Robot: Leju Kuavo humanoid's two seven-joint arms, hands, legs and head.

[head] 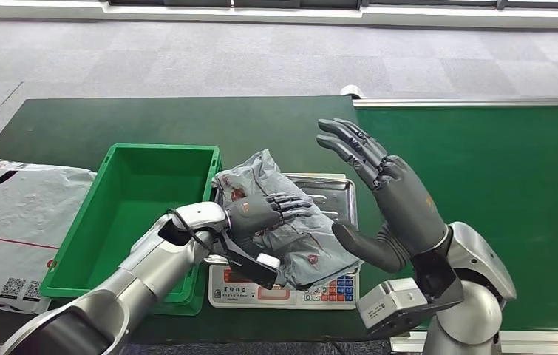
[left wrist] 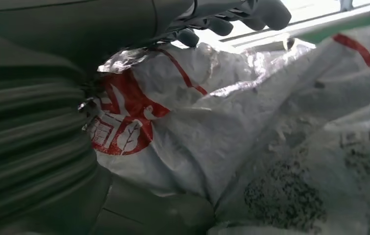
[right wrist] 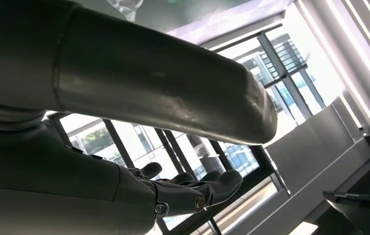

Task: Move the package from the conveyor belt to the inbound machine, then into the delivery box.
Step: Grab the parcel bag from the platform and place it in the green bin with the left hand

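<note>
Head view has the crumpled grey package (head: 290, 214) lying on the scale (head: 335, 194) beside the green bin (head: 131, 214), its long axis running from far-left to near-right. The left hand (head: 264, 212) grips it between thumb and fingers, while the right hand (head: 386, 196) hovers open and empty beside it. Left wrist view adds the package's red printed logo (left wrist: 124, 122).

We count one grey package (head: 290, 222) on one scale (head: 283, 290), one green crate (head: 131, 214), one large white bag (head: 17, 229) at the far left, two green belt surfaces (head: 482, 177), and two robot hands: left hand (head: 264, 211), right hand (head: 386, 196).
</note>
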